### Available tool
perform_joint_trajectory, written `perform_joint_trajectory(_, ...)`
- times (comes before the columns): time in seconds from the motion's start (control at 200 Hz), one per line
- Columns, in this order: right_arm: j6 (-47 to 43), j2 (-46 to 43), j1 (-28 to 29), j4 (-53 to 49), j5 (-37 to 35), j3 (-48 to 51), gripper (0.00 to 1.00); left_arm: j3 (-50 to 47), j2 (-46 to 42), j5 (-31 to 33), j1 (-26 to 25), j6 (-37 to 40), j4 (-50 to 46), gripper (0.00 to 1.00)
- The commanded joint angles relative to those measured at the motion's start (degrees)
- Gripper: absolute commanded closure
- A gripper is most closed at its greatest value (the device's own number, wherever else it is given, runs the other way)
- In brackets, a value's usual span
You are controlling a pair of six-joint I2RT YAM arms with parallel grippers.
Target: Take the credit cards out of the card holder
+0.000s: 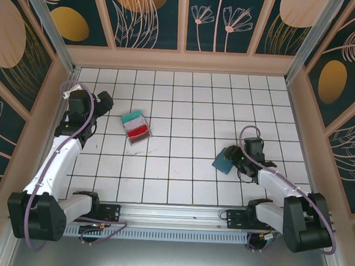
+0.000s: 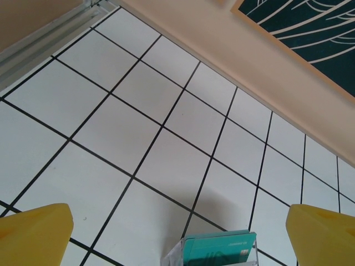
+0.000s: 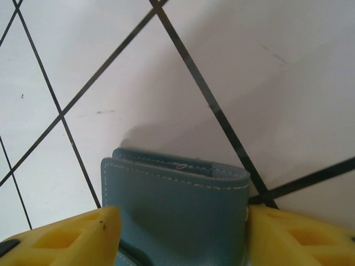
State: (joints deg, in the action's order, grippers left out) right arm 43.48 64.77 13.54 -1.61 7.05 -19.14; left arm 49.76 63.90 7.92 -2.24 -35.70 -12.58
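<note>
Where the left arm reaches over the white, black-gridded tiled desk [image 1: 191, 110], the left end effector [image 2: 178, 233] hangs released, its yellow jaws spread wide with nothing between them. Just ahead of it lie the small thin rectangular plastic credit cards [image 1: 136, 125], teal at one end and red at the other, apparently seated in a shallow clear plastic tray [image 2: 172, 257]; they lie left of centre and well apart from the wallet. Handling, judged: light, stiff, glossy and slippery, lying flat and so hard to get under; best taken by the short edges or by a raised edge above the tray wall. To the right, near the right arm, sits the slim soft dark teal-blue bifold card holder [image 3: 172, 194] of stitched leather-like material, folded shut, its stitched edge pointing away from the wrist. The right end effector [image 3: 180, 221] is clenched across it, the yellow fingers [image 3: 66, 238] touching both side edges. Handling, judged: light and pliable, likely to buckle or bow under a hard squeeze across its width; a moderate grip near the fold, where the material is doubled, should hold best. Whether any card remains inside cannot be told.
</note>
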Motion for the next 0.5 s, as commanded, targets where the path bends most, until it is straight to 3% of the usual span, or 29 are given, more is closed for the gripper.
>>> perform_joint_trajectory(0.0, 4.08, 3.72, 6.99, 8.07, 5.93, -0.69, 0.40, 1.77, -0.74, -0.89, 0.13, -0.35, -2.60, 0.02)
perform_joint_trajectory(0.32, 11.77, 12.27, 21.44, 12.47, 4.21, -7.23, 0.41, 0.76, -3.12, -4.21, 0.04, -0.24, -4.79, 0.04)
perform_joint_trajectory(0.495, 11.56, 12.93, 24.33, 6.69, 1.60, -10.07, 0.35, -0.16, -4.75, -5.49, 0.04, -0.16, -6.53, 0.06)
